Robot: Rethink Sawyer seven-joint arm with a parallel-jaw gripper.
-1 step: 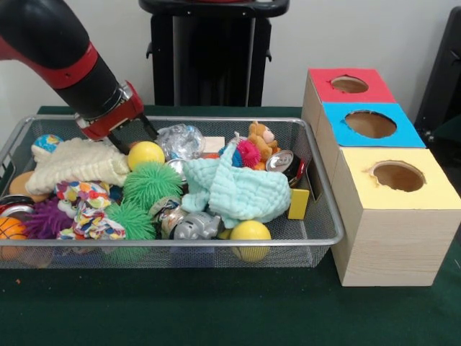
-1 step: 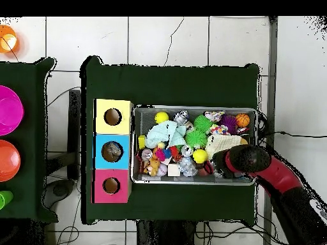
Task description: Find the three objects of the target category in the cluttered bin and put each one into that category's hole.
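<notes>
A wire mesh bin [image 1: 216,244] holds a heap of toys. Among them are two yellow balls [image 1: 145,153] [image 1: 251,232], two green spiky balls [image 1: 150,184] [image 1: 130,220], a mint cloth [image 1: 238,189], a cream cloth [image 1: 75,164], a crumpled clear wrapper [image 1: 181,140], an orange plush toy [image 1: 261,140] and a drinks can [image 1: 282,161]. My gripper [image 1: 133,137] hangs open at the back left of the bin, just above the farther yellow ball and the cream cloth, holding nothing. In the overhead view the arm's end [image 2: 220,166] sits over the bin's lower right corner.
Right of the bin stand three wooden boxes with round holes: red [image 1: 349,84], blue [image 1: 370,124] and yellow [image 1: 397,175]. A purple spiky ball [image 1: 43,216], an orange ball [image 1: 11,229], a grey elephant [image 1: 194,227] and a yellow block [image 1: 298,204] also lie in the bin.
</notes>
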